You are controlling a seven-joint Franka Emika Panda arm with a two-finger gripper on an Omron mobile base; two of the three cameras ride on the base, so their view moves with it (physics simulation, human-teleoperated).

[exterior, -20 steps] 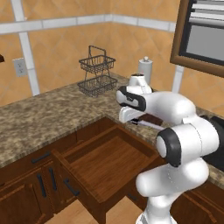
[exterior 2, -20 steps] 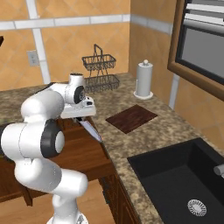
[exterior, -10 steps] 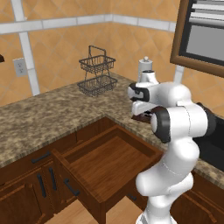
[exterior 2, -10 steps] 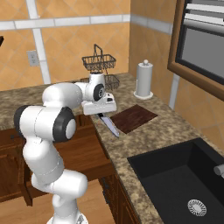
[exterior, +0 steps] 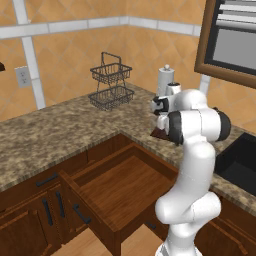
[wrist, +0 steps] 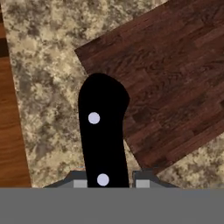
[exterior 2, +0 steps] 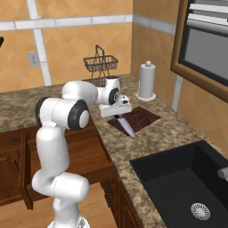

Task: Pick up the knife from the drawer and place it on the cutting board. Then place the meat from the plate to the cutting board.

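Now, in the hand view I see the two finger tips (wrist: 80,183) pressed to either side of the knife (wrist: 103,135), jaws narrow and clamped on its black handle; two pale rivets show on the handle, whose rounded butt points up the frame. Under the handle lies speckled granite, and the butt overlaps one edge of the cutting board (wrist: 175,83), whose near corner sits just above the butt. I cannot tell from this view whether the knife touches the board.

From the right base view the gripper (exterior 2: 116,109) sits above the counter (exterior 2: 147,147) at the near-left edge of the cutting board (exterior 2: 141,118). The knife (exterior 2: 124,125) hangs from it, with the silver-grey blade slanting down toward the camera and its tip over the granite just off the board's near edge. Tip looks close to the surface; contact not resolvable.

In the left base view the gripper (exterior: 159,106) is largely hidden behind the arm's own elbow, and I get just a sliver of the cutting board (exterior: 158,133) below it.

The drawer (exterior: 117,187) stands pulled out below the counter edge, well apart from the gripper, wood bottom bare, black bar handle at its front.

Further out: a white paper towel holder (exterior 2: 146,81) stands behind the board near the wall, a black two-tier wire basket (exterior 2: 101,67) stands on the counter to its left, and a dark sink (exterior 2: 187,187) is set in the counter on the right
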